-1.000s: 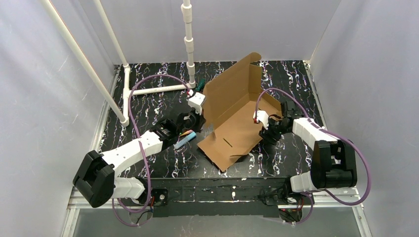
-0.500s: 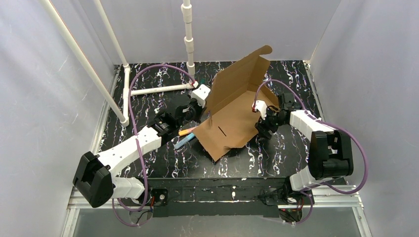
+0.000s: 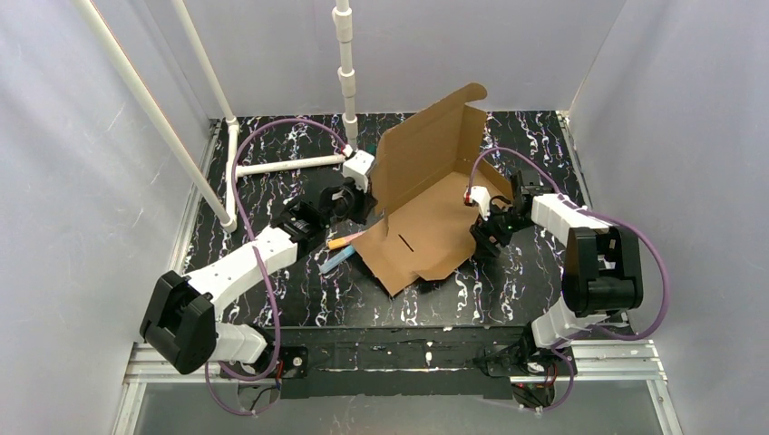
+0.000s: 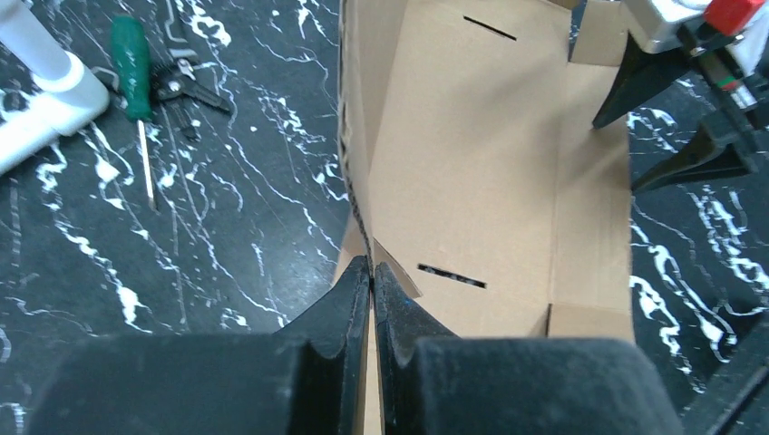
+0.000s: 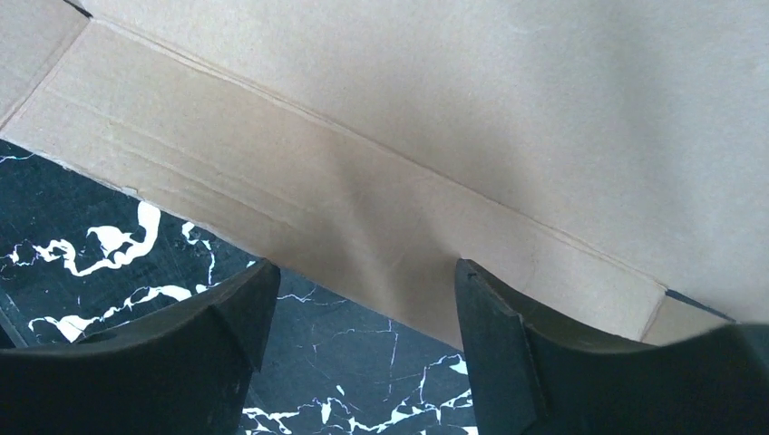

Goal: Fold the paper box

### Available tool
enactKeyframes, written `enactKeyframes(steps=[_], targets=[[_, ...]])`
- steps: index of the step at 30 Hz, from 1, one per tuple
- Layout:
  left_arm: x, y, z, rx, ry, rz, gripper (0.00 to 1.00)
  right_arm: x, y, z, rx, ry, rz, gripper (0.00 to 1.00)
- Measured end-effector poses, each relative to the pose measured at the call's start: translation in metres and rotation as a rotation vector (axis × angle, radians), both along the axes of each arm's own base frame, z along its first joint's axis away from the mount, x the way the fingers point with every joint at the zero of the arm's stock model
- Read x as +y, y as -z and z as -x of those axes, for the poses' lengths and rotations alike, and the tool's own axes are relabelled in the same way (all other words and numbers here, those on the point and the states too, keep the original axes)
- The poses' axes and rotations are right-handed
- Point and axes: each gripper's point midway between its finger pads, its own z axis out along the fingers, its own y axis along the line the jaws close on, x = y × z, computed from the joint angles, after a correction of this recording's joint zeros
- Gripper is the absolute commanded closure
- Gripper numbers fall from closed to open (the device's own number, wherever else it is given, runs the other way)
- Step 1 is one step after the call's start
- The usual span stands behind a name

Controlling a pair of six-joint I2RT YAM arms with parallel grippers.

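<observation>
Box (image 4: 490,181) edge in left claw (image 4: 373,269)

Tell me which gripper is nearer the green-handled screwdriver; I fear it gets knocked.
Left. The left gripper pinches the cardboard box's raised wall, with the screwdriver lying just beyond that wall. The right gripper stands open at the opposite edge, across the box.
</observation>
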Motion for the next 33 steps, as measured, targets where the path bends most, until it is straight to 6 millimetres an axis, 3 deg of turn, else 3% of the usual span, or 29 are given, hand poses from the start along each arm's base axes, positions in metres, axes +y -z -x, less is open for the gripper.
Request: enactKeyframes(steps=[5, 8, 12, 17, 21, 23, 24, 25, 26, 29, 33], targets=[[-0.001, 0.005, 0.005, 0.098, 0.008, 0.095, 1.0, -0.002, 0.006, 0.0, 0.025, -0.001, 0.014, 0.28], [-0.003, 0.007, 0.01, 0.146, 0.02, 0.14, 0.81, -0.004, 0.007, 0.0, 0.02, -0.005, 0.03, 0.29], [-0.006, 0.005, 0.016, 0.222, 0.044, 0.215, 0.53, -0.007, 0.008, -0.002, -0.004, -0.021, 0.062, 0.4], [-0.008, 0.004, 0.015, 0.337, 0.06, 0.305, 0.34, -0.013, 0.014, -0.002, -0.02, -0.045, 0.106, 0.48], [-0.005, -0.001, -0.009, 0.436, 0.049, 0.387, 0.31, -0.016, 0.014, -0.004, -0.044, -0.078, 0.128, 0.5], [0.005, -0.005, -0.029, 0.479, 0.009, 0.399, 0.29, -0.017, 0.015, -0.004, -0.049, -0.086, 0.137, 0.39], [0.009, -0.009, -0.031, 0.476, 0.0, 0.375, 0.24, -0.017, 0.014, -0.003, -0.044, -0.088, 0.137, 0.36], [0.016, -0.019, -0.037, 0.45, -0.018, 0.336, 0.06, -0.016, 0.012, -0.001, -0.032, -0.093, 0.136, 0.33], [0.022, -0.032, -0.044, 0.394, -0.027, 0.303, 0.02, -0.016, 0.008, -0.001, -0.029, -0.095, 0.132, 0.32], [0.049, -0.05, -0.055, 0.331, -0.086, 0.294, 0.02, -0.012, -0.001, -0.003, -0.022, -0.097, 0.108, 0.31], [0.112, -0.057, -0.087, 0.328, -0.242, 0.373, 0.02, -0.002, -0.013, -0.002, -0.011, -0.094, 0.048, 0.31]])
